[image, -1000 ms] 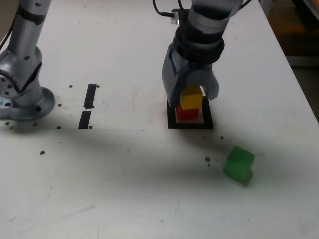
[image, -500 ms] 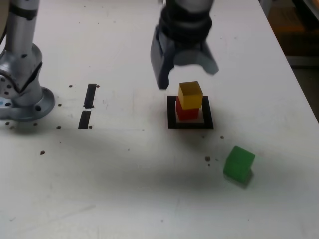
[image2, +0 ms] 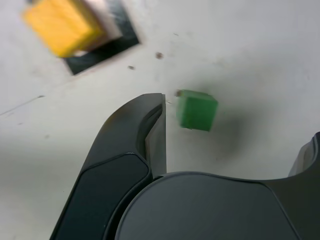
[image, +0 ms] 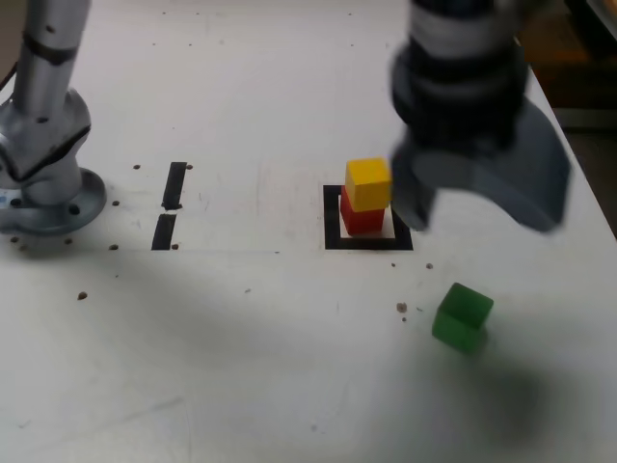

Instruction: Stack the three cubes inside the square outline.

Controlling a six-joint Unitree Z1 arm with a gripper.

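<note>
- Sitting inside the square outline (image: pixel 367 241), the red cube (image: pixel 362 218) rests on the white interior with the yellow cube (image: pixel 368 183) stacked squarely on top of it; the exterior view shows both, while the wrist view shows only the blurred yellow cube (image2: pixel 61 26) over a corner of the outline (image2: pixel 107 47), the red one hidden beneath it.
- The green cube (image: pixel 462 316) lies alone on the white table (image: pixel 241 367), nearer the camera and toward the exterior view's right of the stack, well apart from it and turned slightly askew.
- In the wrist view the green cube (image2: pixel 197 109) appears just beyond the tip of one dark finger, not touching it.
- The gripper (image: pixel 477 207) hangs above the table on the exterior view's right of the stack, blurred, its jaws spread wide and holding nothing.
- Far to the exterior view's left stand the arm's round metal base (image: pixel 48 198) and two short black tape strips (image: pixel 170 204).
- Small dark specks (image: pixel 401 308) dot the table near the green cube.
</note>
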